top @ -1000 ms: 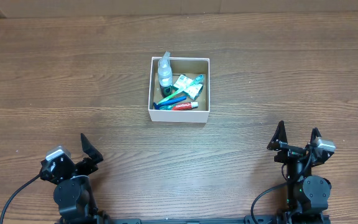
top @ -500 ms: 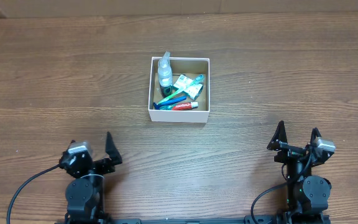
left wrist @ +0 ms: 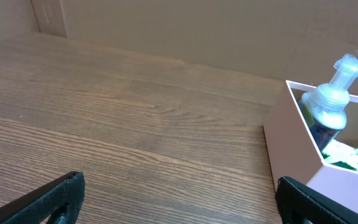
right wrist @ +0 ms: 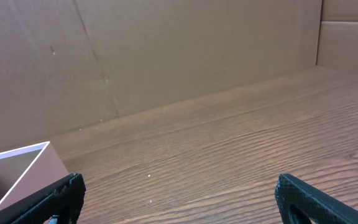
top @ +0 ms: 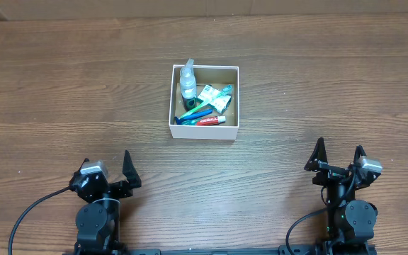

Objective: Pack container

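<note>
The container is a small square white-walled box at the table's middle. It holds a clear pump bottle, a blue razor and a green toothbrush, a red-and-white tube and white-green packets. The left wrist view shows the container's wall and the bottle at right. The right wrist view shows the container's corner at left. My left gripper is open and empty at the near left. My right gripper is open and empty at the near right. Both are far from the container.
The wooden table runs to a cardboard wall at the back, seen in the left wrist view and in the right wrist view.
My left arm has swung right and turned toward the container, settling with little motion in the last half second. The right arm and the container have not moved.
</note>
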